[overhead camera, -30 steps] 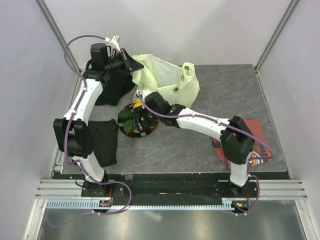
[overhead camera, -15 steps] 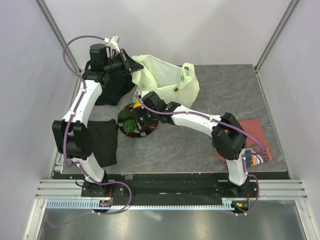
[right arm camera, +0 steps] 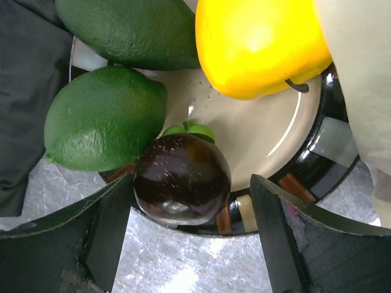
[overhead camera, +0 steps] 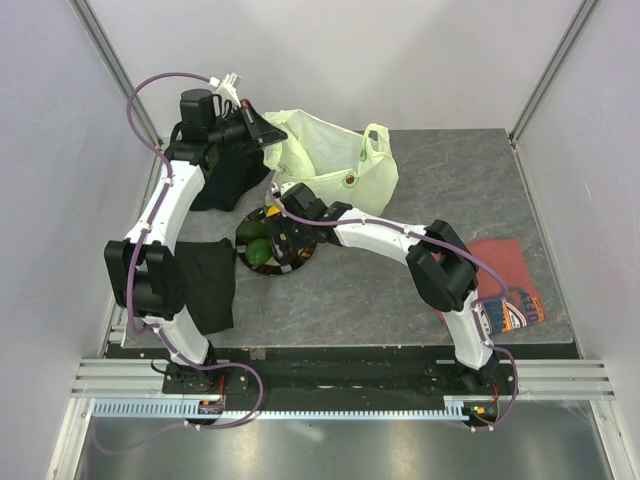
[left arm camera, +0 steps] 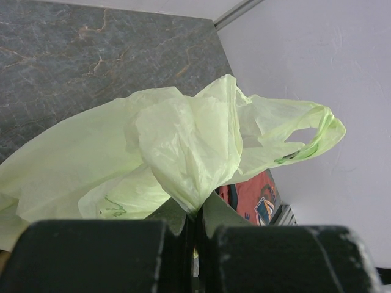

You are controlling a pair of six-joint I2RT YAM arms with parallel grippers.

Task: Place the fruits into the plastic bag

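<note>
The pale green plastic bag (overhead camera: 335,160) lies at the back middle of the table. My left gripper (overhead camera: 262,130) is shut on a bunched edge of the bag (left arm camera: 183,134) and holds it up; its fingers (left arm camera: 174,215) pinch the plastic. My right gripper (overhead camera: 280,237) is open, low over the dark plate (overhead camera: 300,258). In the right wrist view, a dark round fruit (right arm camera: 182,178) with a green calyx sits between the open fingers (right arm camera: 110,226), at the plate's rim (right arm camera: 327,152). Two green fruits (right arm camera: 104,119) and a yellow fruit (right arm camera: 259,43) share the plate.
A black cloth (overhead camera: 208,282) lies left of the plate and another (overhead camera: 225,180) lies under the left arm. A red printed shirt (overhead camera: 505,290) lies at the right, partly under the right arm. White walls close in the table's left, back and right.
My right arm has folded in, its elbow moving left, and its gripper has moved a little left over the plate. My left arm still holds the bag.
</note>
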